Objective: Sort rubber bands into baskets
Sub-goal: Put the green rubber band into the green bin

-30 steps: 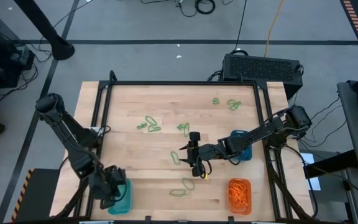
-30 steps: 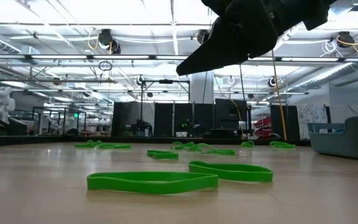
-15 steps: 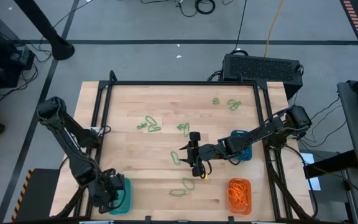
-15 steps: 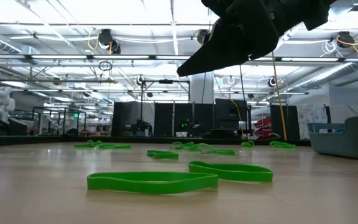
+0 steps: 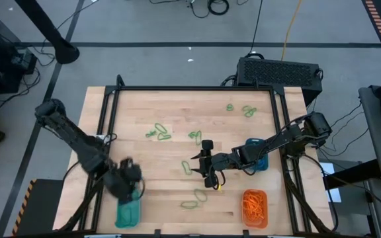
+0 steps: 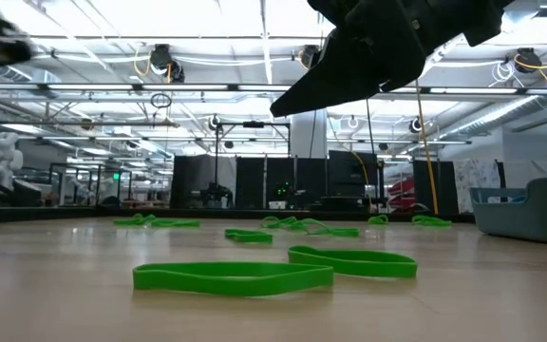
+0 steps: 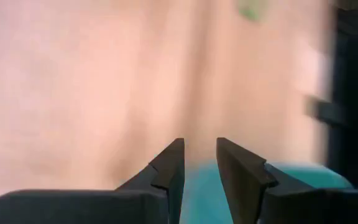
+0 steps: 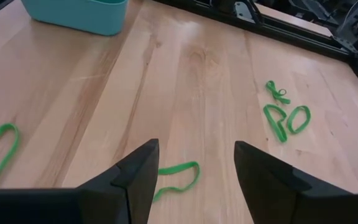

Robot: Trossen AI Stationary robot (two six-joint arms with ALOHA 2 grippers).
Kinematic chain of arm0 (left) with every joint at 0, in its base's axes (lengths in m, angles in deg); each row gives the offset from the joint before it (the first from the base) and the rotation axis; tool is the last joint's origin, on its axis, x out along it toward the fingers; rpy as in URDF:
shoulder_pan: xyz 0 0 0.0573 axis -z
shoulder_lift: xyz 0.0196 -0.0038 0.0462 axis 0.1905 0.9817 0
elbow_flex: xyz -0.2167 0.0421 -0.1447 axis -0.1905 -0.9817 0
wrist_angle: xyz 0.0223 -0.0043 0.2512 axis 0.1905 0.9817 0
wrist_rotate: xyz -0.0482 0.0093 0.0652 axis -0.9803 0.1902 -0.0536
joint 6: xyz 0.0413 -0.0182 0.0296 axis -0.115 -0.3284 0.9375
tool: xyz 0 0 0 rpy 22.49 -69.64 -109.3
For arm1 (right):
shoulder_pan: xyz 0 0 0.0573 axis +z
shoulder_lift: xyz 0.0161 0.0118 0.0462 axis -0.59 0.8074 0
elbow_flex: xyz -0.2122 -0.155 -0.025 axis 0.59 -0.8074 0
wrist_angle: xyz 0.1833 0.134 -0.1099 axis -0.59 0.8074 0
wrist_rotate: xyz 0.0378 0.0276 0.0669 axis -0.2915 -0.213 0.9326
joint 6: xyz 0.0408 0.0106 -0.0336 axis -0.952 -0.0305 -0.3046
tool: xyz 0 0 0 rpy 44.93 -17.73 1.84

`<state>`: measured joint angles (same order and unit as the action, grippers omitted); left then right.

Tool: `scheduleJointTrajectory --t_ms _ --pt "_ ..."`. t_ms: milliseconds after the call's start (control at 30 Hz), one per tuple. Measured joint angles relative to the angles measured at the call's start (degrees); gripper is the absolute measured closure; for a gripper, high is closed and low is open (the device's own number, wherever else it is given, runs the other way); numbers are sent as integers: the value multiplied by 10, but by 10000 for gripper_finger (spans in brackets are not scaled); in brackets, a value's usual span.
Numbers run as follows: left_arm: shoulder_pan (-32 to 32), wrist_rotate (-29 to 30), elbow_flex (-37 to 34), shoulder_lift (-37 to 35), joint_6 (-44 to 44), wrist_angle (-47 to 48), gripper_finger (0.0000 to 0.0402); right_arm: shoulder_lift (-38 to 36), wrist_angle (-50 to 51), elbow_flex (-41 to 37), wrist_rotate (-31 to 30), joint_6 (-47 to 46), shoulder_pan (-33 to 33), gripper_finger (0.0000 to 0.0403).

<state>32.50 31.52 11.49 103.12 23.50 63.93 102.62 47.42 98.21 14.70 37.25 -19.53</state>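
Observation:
Green rubber bands lie flat and scattered on the wooden table [image 5: 144,109]: three sit left of centre and two bands [image 5: 193,199] toward the near edge. A teal basket [image 5: 129,211] stands at the near left, a second teal basket [image 5: 257,160] at the right under my right arm. An orange basket [image 5: 254,205] at the near right holds orange bands. My left gripper [image 5: 134,187] is blurred, open with a narrow gap [image 7: 200,142], just beyond the near-left basket [image 7: 291,177], holding nothing. My right gripper [image 5: 207,173] hangs half open [image 8: 196,146] above a green band [image 8: 176,174].
A black frame [image 5: 194,88] runs round the table. More green bands lie at the far right [image 5: 247,110]. From table height, two green bands [image 6: 233,277] lie close by and a basket wall [image 6: 530,209] stands at the right. Mostly bare wood stretches between the two grippers.
My left gripper has swung away from above the near-left teal basket, toward the far edge and a little toward the table's middle, fast enough to blur. The basket and the bands have stayed where they were.

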Motion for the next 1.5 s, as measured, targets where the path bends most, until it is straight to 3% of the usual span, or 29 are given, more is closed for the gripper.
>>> scheduleJointTrajectory --t_ms 200,367,500,600,700,967,1067,1200,1500 --pt "-179 51 0 -20 153 64 302 0 -1 0 -1 0 -1 202" --pt "-339 14 0 10 281 63 302 0 -6 0 -2 -5 -1 202" --pt "-425 -8 0 47 387 49 302 0 6 0 -32 1 -14 202" --pt "-457 -9 -6 61 439 15 302 0 21 0 -43 24 -35 206" --pt "-476 -18 -33 62 475 -32 302 0 37 0 -7 39 -61 231" --pt "-544 -48 -88 61 529 -110 302 0 50 0 34 81 -120 356" --pt "-571 -59 -88 61 537 -110 302 0 27 0 91 73 -139 390" --pt "-606 -98 -88 75 540 -111 302 8 12 0 122 50 -159 398" --pt "-626 -99 -88 143 567 -109 302 38 15 0 132 45 -170 402"
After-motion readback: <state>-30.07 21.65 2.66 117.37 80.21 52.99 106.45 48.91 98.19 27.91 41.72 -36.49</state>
